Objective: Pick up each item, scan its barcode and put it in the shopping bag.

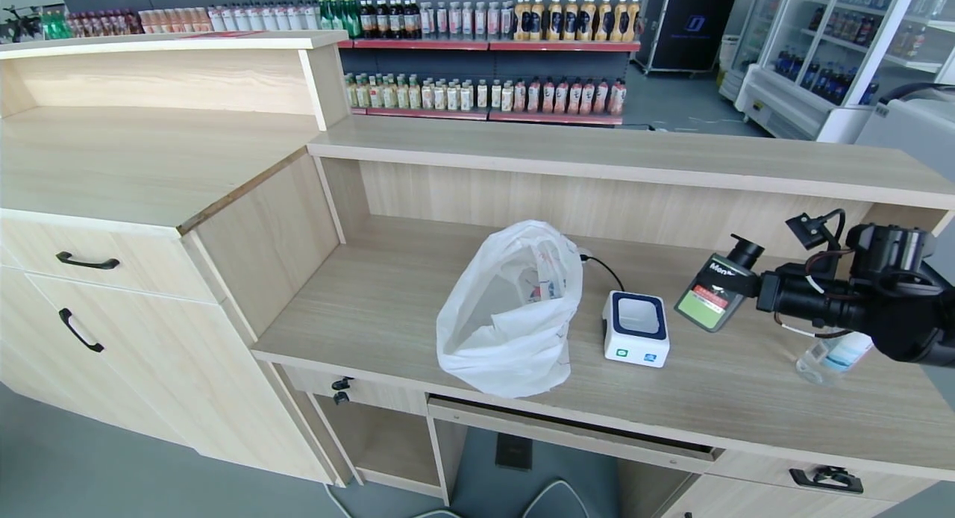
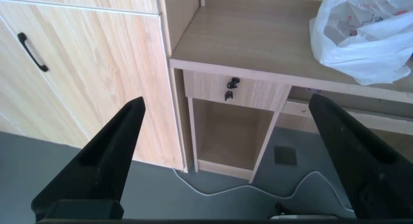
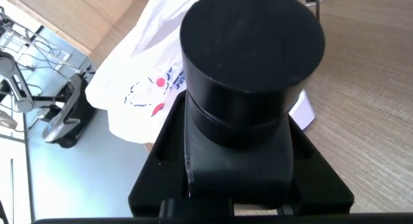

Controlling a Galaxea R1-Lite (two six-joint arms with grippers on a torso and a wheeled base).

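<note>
The right arm stretches level from the right side, its right gripper (image 1: pixel 750 286) with jaws clamped on a tilted black-capped bottle (image 1: pixel 709 303) in mid-air — the left gripper (image 2: pixel 226 104) is held high, jaws spread wide.

On your surface (image 1: pixel 388 309) the shopping bag (image 1: pixel 511 316) stands left of centre, with the scanner (image 1: pixel 635 328) just beside it on the right. Right of the scanner, your right tool (image 1: pixel 735 283) holds a bottle (image 1: pixel 712 294) above the surface. A second bottle (image 1: pixel 832 357) lies farther right, under that arm.
</note>
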